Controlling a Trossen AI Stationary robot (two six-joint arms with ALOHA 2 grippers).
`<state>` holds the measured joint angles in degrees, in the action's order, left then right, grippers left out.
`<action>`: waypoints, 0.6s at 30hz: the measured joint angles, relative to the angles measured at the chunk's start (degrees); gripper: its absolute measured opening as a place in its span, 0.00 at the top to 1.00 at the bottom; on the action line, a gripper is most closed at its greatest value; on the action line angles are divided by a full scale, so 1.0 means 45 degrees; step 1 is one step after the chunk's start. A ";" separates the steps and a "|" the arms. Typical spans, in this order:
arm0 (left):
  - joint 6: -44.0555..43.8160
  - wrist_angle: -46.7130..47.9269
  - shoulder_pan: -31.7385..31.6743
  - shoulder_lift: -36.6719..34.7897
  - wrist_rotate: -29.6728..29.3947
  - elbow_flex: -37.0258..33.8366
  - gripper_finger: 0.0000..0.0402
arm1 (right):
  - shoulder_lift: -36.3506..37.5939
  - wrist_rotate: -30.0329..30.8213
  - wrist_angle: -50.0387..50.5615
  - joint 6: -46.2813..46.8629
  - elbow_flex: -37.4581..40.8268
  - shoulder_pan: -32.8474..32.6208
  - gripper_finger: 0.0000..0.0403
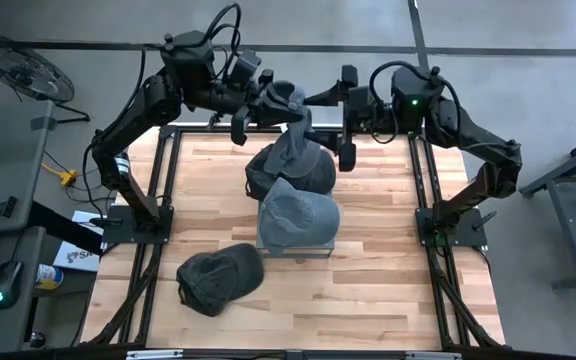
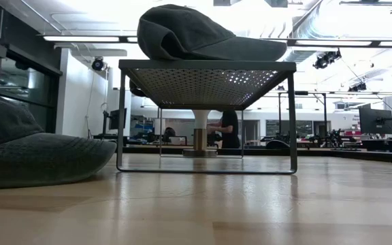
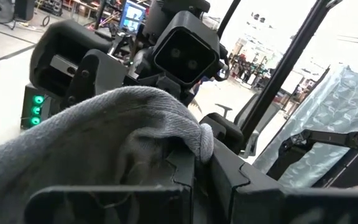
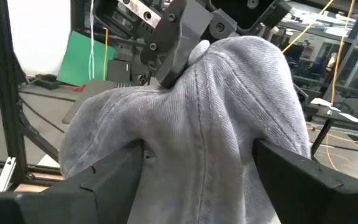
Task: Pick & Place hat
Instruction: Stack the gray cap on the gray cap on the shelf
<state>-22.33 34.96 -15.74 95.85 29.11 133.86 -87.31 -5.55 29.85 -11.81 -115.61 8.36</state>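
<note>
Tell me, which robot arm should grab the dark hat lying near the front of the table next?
Probably the left. The dark hat lies on the left side, nearer the left arm. But both the left pincer and right pincer are busy with the grey hat.

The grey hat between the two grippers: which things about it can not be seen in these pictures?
- Grey hat: its inside, high view; folded cloth hides it.
- Left gripper fingertips, left wrist view: cloth covers them.
- Dark hat underneath: high view, mostly covered by the grey hat.
</note>
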 joint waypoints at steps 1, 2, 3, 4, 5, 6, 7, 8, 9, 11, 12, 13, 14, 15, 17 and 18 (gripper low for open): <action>0.0001 0.0021 0.0004 0.0000 0.0018 0.0000 0.97 | -0.0005 -0.0104 0.0000 -0.0005 0.0000 0.0000 0.28; 0.0000 0.0030 0.0004 0.0000 0.0022 0.0000 0.97 | -0.0009 -0.0197 0.0018 -0.0005 0.0004 0.0000 0.30; 0.0000 0.0030 0.0004 0.0000 0.0022 0.0000 0.97 | -0.0027 -0.0223 0.0028 -0.0005 0.0005 -0.0004 0.32; 0.0000 0.0034 0.0004 0.0000 0.0022 0.0000 0.97 | -0.0029 -0.0218 0.0048 -0.0005 0.0005 -0.0010 0.34; 0.0000 0.0044 0.0004 0.0000 0.0022 0.0000 0.97 | -0.0029 -0.0187 0.0068 -0.0005 0.0005 -0.0010 0.37; 0.0000 0.0049 0.0004 0.0000 0.0022 0.0000 0.97 | -0.0031 -0.0115 0.0063 -0.0003 0.0005 -0.0010 0.40; 0.0000 0.0056 0.0004 0.0000 0.0020 0.0000 0.97 | -0.0034 -0.0043 0.0063 0.0012 0.0005 -0.0010 0.44; 0.0000 0.0059 0.0004 0.0000 0.0016 0.0000 0.97 | -0.0039 0.0033 0.0063 0.0024 0.0005 -0.0010 0.47; 0.0000 0.0059 0.0003 0.0000 0.0012 0.0000 0.97 | -0.0039 0.0153 0.0063 0.0024 0.0005 -0.0010 0.50; 0.0000 0.0059 0.0003 0.0000 0.0007 0.0000 0.97 | -0.0039 0.0368 0.0058 0.0024 0.0005 -0.0010 0.57; 0.0004 0.0064 0.0004 0.0000 0.0007 0.0000 0.97 | -0.0039 0.0391 0.0058 0.0024 0.0005 -0.0010 0.60; 0.0000 0.0077 0.0004 0.0000 0.0007 0.0000 0.97 | -0.0039 0.0399 0.0058 0.0033 0.0005 -0.0010 0.63; 0.0000 0.0086 0.0004 0.0000 0.0007 0.0000 0.97 | -0.0039 0.0408 0.0056 0.0049 0.0005 -0.0010 0.66; 0.0000 0.0093 0.0004 0.0000 0.0007 0.0000 0.97 | -0.0039 0.0420 0.0045 0.0053 0.0006 -0.0010 0.69; 0.0000 0.0098 0.0004 0.0000 0.0007 0.0000 0.97 | -0.0039 0.0430 -0.0008 0.0069 0.0010 -0.0010 0.74; 0.0000 0.0098 0.0004 0.0000 0.0009 0.0000 0.97 | -0.0039 0.0430 -0.0024 0.0073 0.0010 -0.0010 0.77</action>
<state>-22.33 35.40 -15.73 95.85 29.15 133.86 -87.48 -3.62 29.74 -11.49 -115.57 8.32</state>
